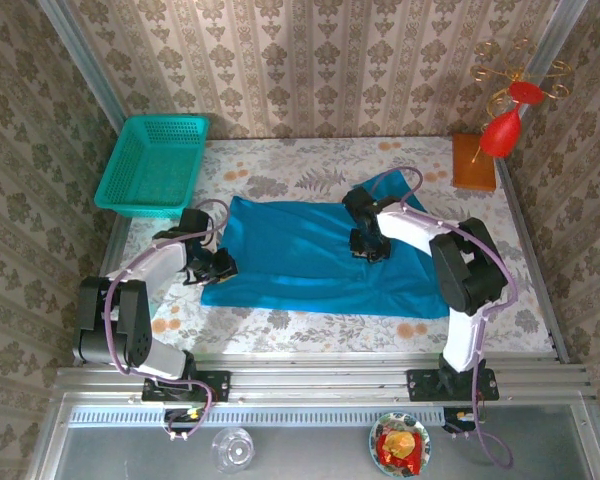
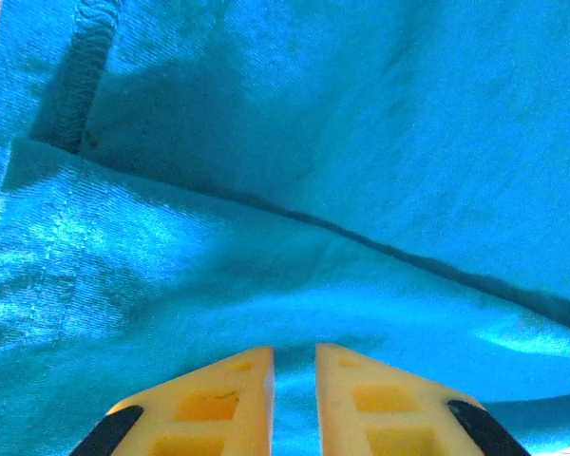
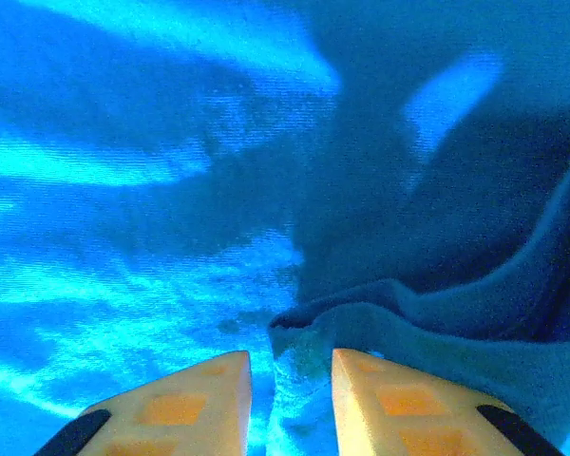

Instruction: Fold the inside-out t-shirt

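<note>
Here the left jaws and the right jaws, both narrow, are each at the inside-out t-shirt [image 1: 290, 262]

We've got the left arm [image 1: 160, 258] and right arm [image 1: 415, 228] here, both white-shelled with chunky black joints. Thin purple cables [image 1: 107, 310] loop along each one, and black base plates [image 1: 450, 383] anchor them. Up close, the left gripper [image 2: 294, 353] and right gripper [image 3: 290, 359] show yellow fingers [image 2: 223, 399] with square recesses and black outer trim.
</note>
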